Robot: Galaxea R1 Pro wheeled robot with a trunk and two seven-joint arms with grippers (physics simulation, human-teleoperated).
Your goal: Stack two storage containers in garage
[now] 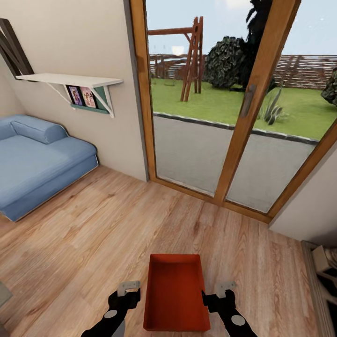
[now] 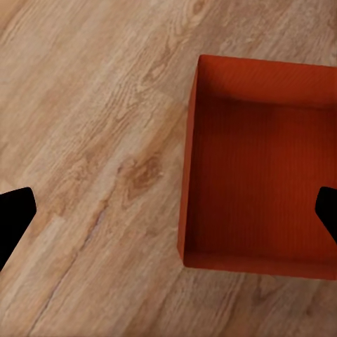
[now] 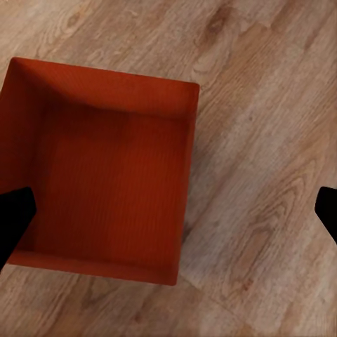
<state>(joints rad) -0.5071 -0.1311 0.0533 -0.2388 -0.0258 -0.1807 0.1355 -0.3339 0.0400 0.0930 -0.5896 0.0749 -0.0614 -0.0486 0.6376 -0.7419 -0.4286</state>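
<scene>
Orange-red container [image 1: 175,292] empty, on plank floor [image 1: 84,234]; left pincer [image 1: 127,294] and right pincer [image 1: 219,295] flank it, both spread wide, gripping nothing.

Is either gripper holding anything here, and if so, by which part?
Both grippers, left and right, flank the orange-red open-topped storage container at its two long side walls; whether they actually press on it cannot be told.
</scene>
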